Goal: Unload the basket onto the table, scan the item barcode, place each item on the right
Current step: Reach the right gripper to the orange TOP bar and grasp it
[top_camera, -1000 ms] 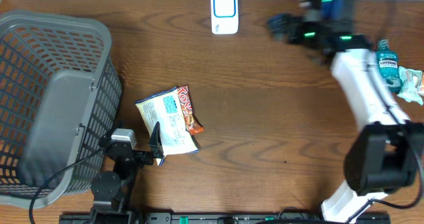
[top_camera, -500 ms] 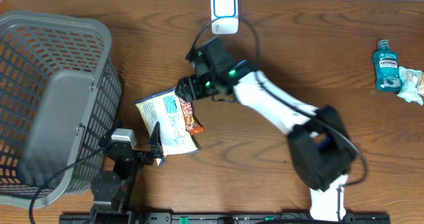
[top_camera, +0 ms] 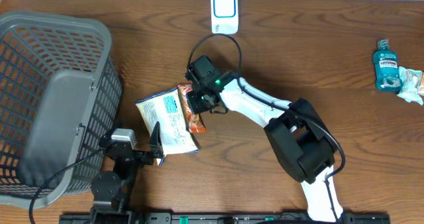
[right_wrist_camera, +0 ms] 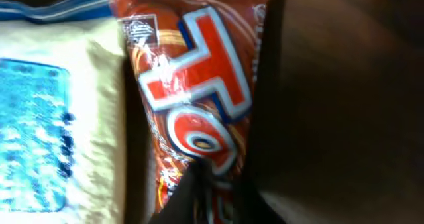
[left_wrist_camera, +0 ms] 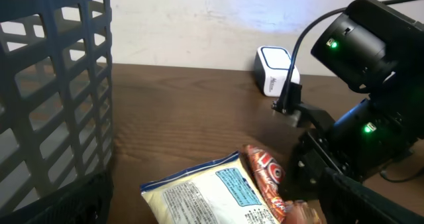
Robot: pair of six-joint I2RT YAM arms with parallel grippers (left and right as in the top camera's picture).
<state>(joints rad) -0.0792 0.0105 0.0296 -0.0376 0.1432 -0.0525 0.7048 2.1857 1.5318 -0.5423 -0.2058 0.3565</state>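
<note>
You are looking down on a large grey basket [top_camera: 59,18]. A white pouch [top_camera: 165,114] is lying to the right of the basket, with the red snack packet [top_camera: 195,123] touching its far side. Your right gripper [top_camera: 193,106] is pinching that packet. Your left gripper [top_camera: 156,144] is sitting wide open beside the basket.

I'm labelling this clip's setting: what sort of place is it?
Probably a mock shop checkout on a wooden table: a barcode scanner, a grey shopping basket and a snack packet.
</note>
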